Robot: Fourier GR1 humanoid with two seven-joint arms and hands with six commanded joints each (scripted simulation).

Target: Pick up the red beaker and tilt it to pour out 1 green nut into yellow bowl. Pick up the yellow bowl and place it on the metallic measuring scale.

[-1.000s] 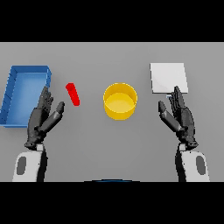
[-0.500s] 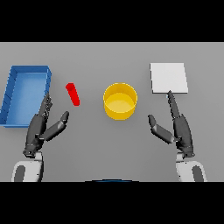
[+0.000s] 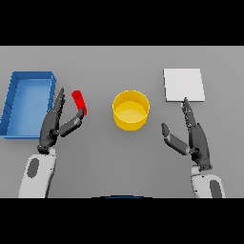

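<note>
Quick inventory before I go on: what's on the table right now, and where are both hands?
beaker: one, red, standing upright on the table between the blue bin and the bowl, at the left hand's fingertips.
bowl: one, yellow, upright at the table's centre.
scale: one, pale flat square plate, right of the bowl toward the far side, nothing on it.
bin: one, blue, open rectangular, far left.
table: one, grey, under everything.
green nut: none visible; the beaker's contents are hidden.
left hand: dark, fingers straight, thumb near the beaker's lower end, not closed on it.
right hand: dark, open, just below the scale, apart from the bowl.
</note>
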